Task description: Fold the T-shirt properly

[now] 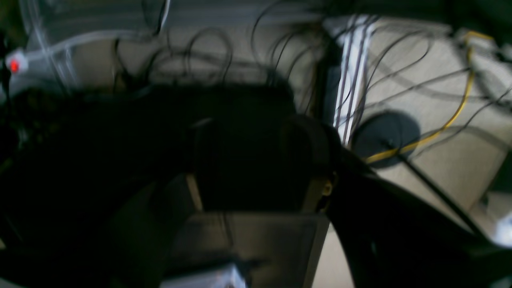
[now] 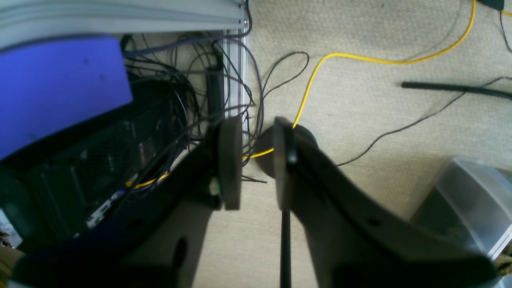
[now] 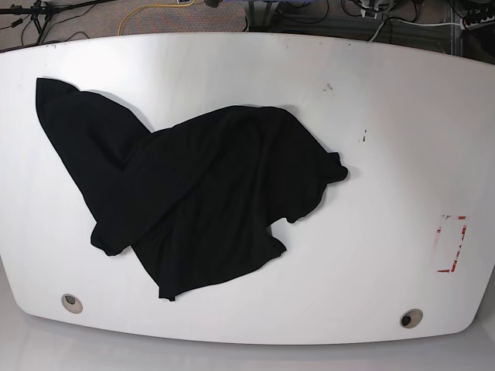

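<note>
The T-shirt (image 3: pixel 197 201) lies crumpled left of centre on the white table (image 3: pixel 387 154), one end reaching toward ten o'clock. The right gripper (image 2: pixel 258 164) hangs over carpet and a yellow cable (image 2: pixel 360 59), jaws slightly apart and empty. The left gripper (image 1: pixel 256 160) is dark and blurred; I cannot tell its state.

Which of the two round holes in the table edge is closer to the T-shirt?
The hole at the base view's lower left, just below the T-shirt; the other hole sits far right.
</note>
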You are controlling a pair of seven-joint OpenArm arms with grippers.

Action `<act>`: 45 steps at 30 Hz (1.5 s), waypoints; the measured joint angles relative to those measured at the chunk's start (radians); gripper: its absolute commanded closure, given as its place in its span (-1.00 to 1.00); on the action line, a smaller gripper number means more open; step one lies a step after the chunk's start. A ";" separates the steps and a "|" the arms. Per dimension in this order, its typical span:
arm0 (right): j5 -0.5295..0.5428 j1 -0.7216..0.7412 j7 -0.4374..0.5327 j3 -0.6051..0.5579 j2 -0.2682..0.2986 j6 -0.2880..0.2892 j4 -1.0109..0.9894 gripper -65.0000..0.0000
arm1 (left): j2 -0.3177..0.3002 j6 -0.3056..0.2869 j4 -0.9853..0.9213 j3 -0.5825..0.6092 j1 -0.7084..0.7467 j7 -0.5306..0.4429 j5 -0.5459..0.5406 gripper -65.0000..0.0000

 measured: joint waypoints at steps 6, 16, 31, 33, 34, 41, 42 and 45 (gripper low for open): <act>0.000 -0.029 0.010 0.000 -0.001 0.002 0.033 0.63 | -0.022 0.000 0.045 -0.010 0.019 -0.002 0.000 0.17; 0.001 -0.084 0.014 0.000 -0.007 0.002 0.105 0.62 | -0.021 0.003 0.123 -0.026 0.063 0.003 0.000 0.16; 0.001 -0.191 0.015 0.000 -0.026 0.003 0.266 0.63 | -0.034 -0.008 0.299 -0.035 0.193 0.003 0.000 0.15; 0.000 -0.206 0.010 0.000 -0.031 0.003 0.287 0.62 | -0.034 -0.006 0.326 -0.038 0.212 0.005 0.000 0.15; 0.000 -0.217 0.007 0.001 -0.033 0.002 0.306 0.62 | -0.035 -0.002 0.348 -0.041 0.225 0.004 0.000 0.15; 0.000 -0.262 0.009 0.000 -0.047 0.002 0.391 0.62 | -0.039 0.004 0.439 -0.068 0.282 -0.012 0.000 0.15; 0.001 -0.268 0.015 0.000 -0.048 0.002 0.397 0.62 | -0.039 0.004 0.446 -0.070 0.289 -0.016 0.000 0.15; 0.001 -0.301 0.017 0.000 -0.056 0.002 0.456 0.62 | -0.037 0.002 0.492 -0.098 0.320 -0.013 0.000 0.15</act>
